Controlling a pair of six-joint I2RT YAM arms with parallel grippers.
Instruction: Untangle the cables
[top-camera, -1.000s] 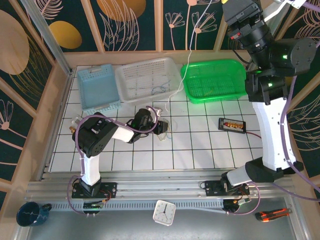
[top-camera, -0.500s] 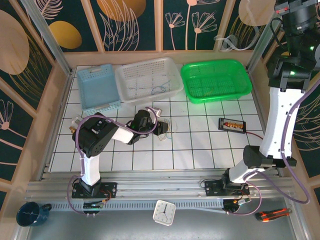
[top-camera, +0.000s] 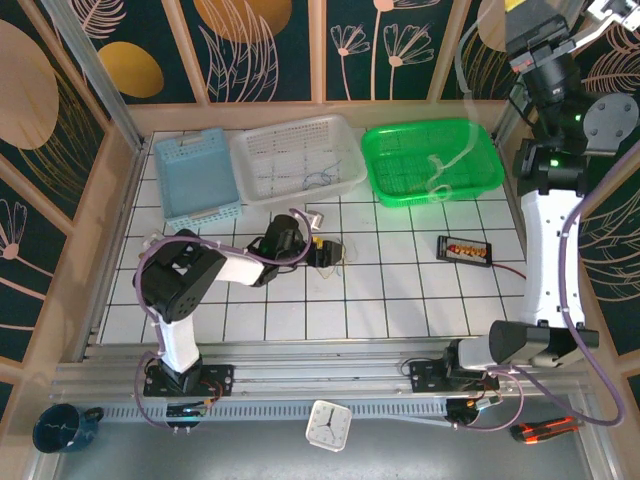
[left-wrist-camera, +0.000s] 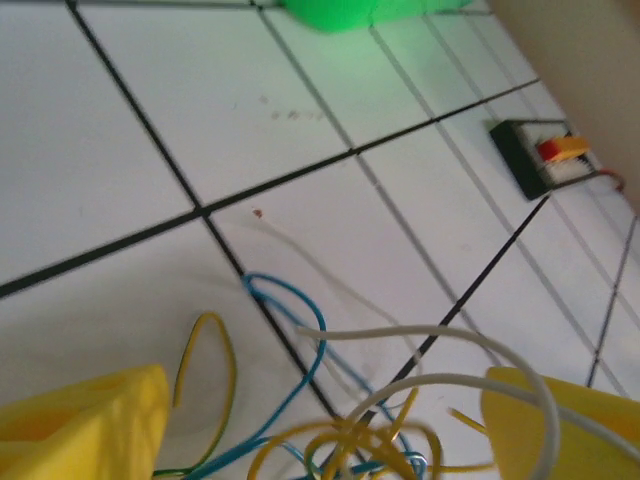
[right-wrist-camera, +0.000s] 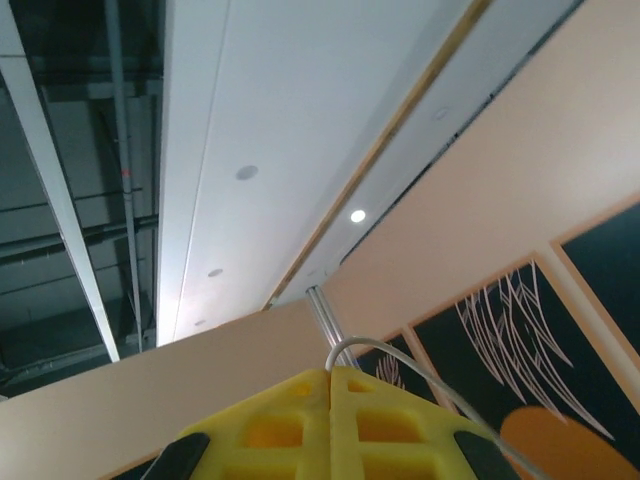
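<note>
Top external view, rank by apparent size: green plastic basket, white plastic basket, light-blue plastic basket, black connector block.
Largest: green plastic basket and white plastic basket, alike, unranked.
Then light-blue plastic basket.
Smallest: black connector block.

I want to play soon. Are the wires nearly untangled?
Not yet. One thin wire already lies in the white basket. The right gripper is shut on a white wire that dangles over the green basket. A tangle of blue, yellow and white wires is left on the table, inside the open left gripper.
</note>
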